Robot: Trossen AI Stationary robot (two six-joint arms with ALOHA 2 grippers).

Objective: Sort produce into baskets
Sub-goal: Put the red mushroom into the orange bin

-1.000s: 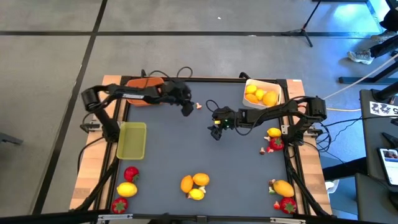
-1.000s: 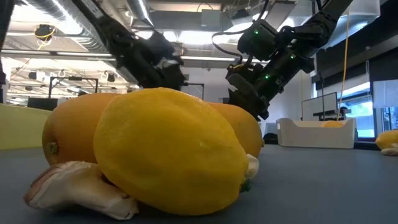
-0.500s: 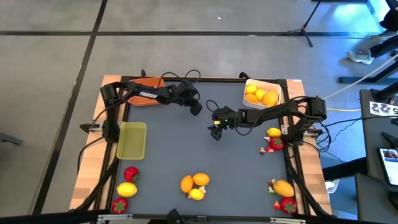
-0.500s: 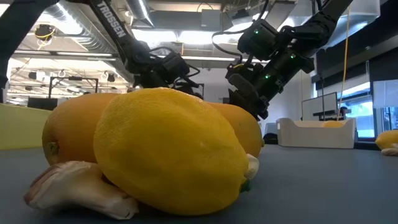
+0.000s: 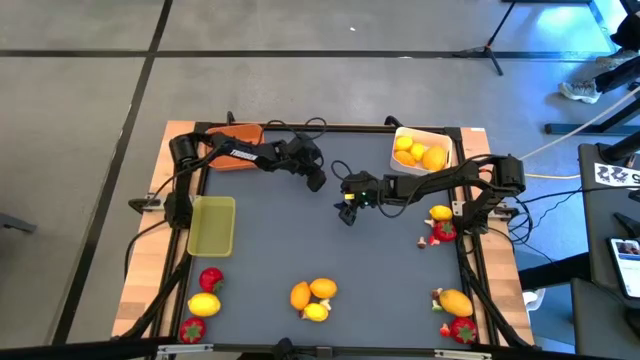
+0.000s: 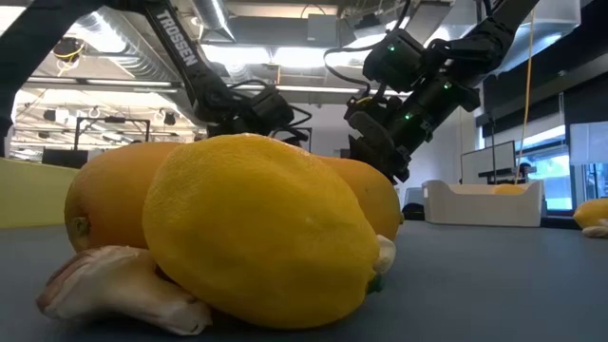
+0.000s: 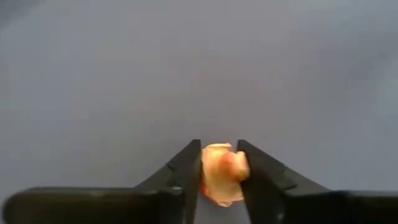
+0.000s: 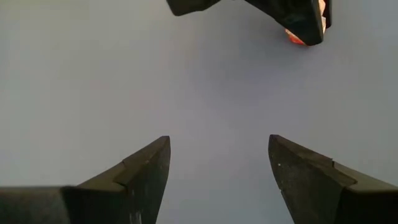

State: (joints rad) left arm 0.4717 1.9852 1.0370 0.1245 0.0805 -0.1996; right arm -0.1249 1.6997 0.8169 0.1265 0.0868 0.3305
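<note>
My left gripper is at the table's far middle, shut on a tiny pale-and-red bit. My right gripper hangs open just to its right, over bare table. The white basket at the far right holds yellow and orange citrus. The orange basket stands at the far left, partly under my left arm. The yellow-green basket is at the left. More produce lies near the front edge: a citrus cluster, and fruit at the left and the right. My left gripper pinches the pale-and-red bit by its two sides between its two fingers. The fingers come slanting down from the table's far left. Whether the bit rests on the table or is lifted, I cannot tell.
A lemon and a strawberry lie at the right edge, beside my right arm. In the low view a big lemon and oranges fill the foreground. The table's middle is bare dark mat.
My left gripper has gone down and toward the table's right, onto the small pale-and-red bit. That bit lay just right of its fingers and is now covered by them in the high view. My right arm has kept still.
</note>
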